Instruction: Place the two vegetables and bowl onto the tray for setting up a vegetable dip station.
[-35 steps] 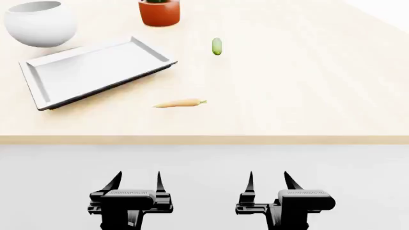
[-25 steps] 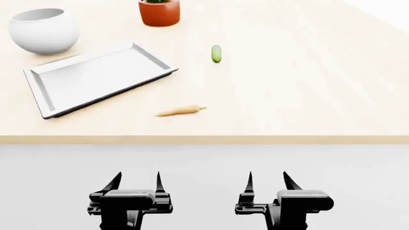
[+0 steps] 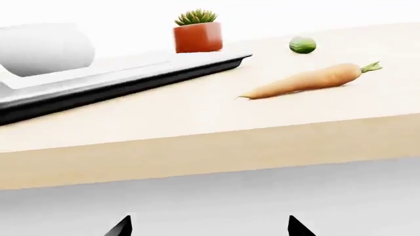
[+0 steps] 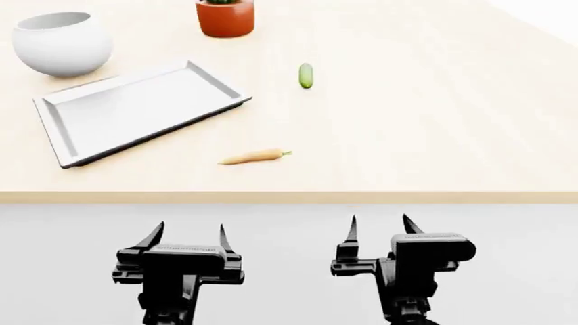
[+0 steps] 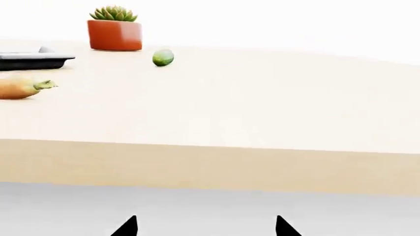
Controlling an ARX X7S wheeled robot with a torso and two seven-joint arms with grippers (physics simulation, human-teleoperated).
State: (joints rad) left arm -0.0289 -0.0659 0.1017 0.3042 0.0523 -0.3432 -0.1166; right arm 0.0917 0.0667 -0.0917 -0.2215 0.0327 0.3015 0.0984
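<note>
A pale-orange carrot (image 4: pixel 254 157) (image 3: pixel 305 81) (image 5: pixel 19 88) lies near the table's front edge. A stubby dark-green cucumber (image 4: pixel 306 75) (image 3: pixel 302 45) (image 5: pixel 163 57) lies farther back. The flat white tray (image 4: pixel 135 108) (image 3: pixel 125 81) sits empty at the left. Behind it stands the round white bowl (image 4: pixel 61 42) (image 3: pixel 45 49). My left gripper (image 4: pixel 187 234) (image 3: pixel 208 227) and right gripper (image 4: pixel 380 227) (image 5: pixel 204 227) hang open below the front edge, short of the table, holding nothing.
A terracotta pot with a green succulent (image 4: pixel 225 16) (image 3: pixel 197 32) (image 5: pixel 115 29) stands at the back beside the tray. The wooden tabletop's front edge (image 4: pixel 289 197) runs across just ahead of both grippers. The table stretches wide to the right.
The tray, bowl, carrot and cucumber first shifted toward the table's front edge. Since then both grippers have risen slightly toward the table edge. Nothing else on the table moved.
</note>
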